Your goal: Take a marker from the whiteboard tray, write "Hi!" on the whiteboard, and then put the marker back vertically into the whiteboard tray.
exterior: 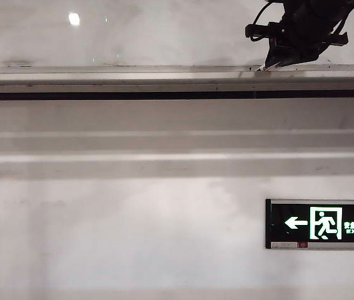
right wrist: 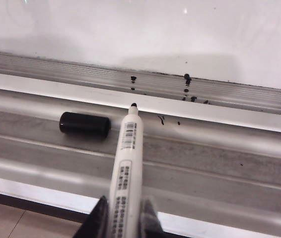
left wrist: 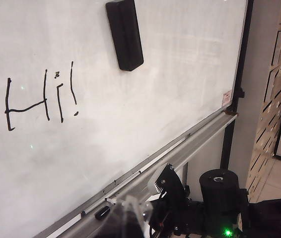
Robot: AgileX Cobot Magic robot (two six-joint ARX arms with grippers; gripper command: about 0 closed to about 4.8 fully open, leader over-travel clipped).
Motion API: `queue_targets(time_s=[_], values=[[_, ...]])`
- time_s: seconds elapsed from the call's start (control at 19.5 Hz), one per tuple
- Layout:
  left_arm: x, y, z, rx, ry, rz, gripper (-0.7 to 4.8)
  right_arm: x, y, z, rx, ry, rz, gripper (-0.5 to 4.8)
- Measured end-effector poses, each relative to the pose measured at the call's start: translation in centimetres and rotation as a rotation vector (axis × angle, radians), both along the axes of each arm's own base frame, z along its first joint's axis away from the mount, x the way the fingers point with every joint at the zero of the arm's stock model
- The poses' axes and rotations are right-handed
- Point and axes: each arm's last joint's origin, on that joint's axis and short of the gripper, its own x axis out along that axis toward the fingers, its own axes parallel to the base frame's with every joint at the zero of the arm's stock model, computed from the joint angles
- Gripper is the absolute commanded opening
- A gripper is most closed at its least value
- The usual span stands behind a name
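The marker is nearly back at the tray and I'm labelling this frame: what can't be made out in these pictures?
- Left gripper: in no view.
- Right gripper: right wrist view's edge cuts off all but its fingertips, shut on the marker; in the exterior view it is a dark shape.
- Marker tip touching the whiteboard tray: cannot tell.
- Marker label print: too small.
- Whiteboard: "Hi!" shows only in the left wrist view.

A matt white wall (exterior: 133, 237) carried a lit green exit sign (exterior: 321, 224). Pale stepped mouldings (exterior: 133, 147) ran across it. Tiled floor (left wrist: 279, 181) showed beside a perforated panel (left wrist: 274, 99).
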Motion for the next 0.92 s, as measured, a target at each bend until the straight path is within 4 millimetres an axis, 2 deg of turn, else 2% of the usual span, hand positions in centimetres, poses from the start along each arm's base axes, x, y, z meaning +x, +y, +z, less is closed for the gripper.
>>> queue_targets(time_s=[0.41, 0.51, 0.67, 0.82, 0.92], values=[[0.0, 0.0, 0.0, 0.0, 0.0, 0.0, -0.06, 1.0, 0.3, -0.7, 0.01, -0.035, -0.002, -0.01], [0.0, 0.0, 0.0, 0.0, 0.0, 0.0, -0.06, 1.0, 0.3, -0.7, 0.01, -0.035, 0.0, 0.7], [0.0, 0.0, 0.0, 0.0, 0.001, 0.0, -0.06, 1.0, 0.3, -0.7, 0.011, -0.037, 0.002, 0.79], [0.0, 0.0, 0.0, -0.002, 0.003, -0.001, -0.06, 1.1, 0.3, -0.7, 0.016, -0.045, 0.012, 1.28], [0.0, 0.0, 0.0, -0.002, 0.004, -0.002, -0.06, 1.2, 0.3, -0.8, 0.016, -0.045, 0.015, 1.42]])
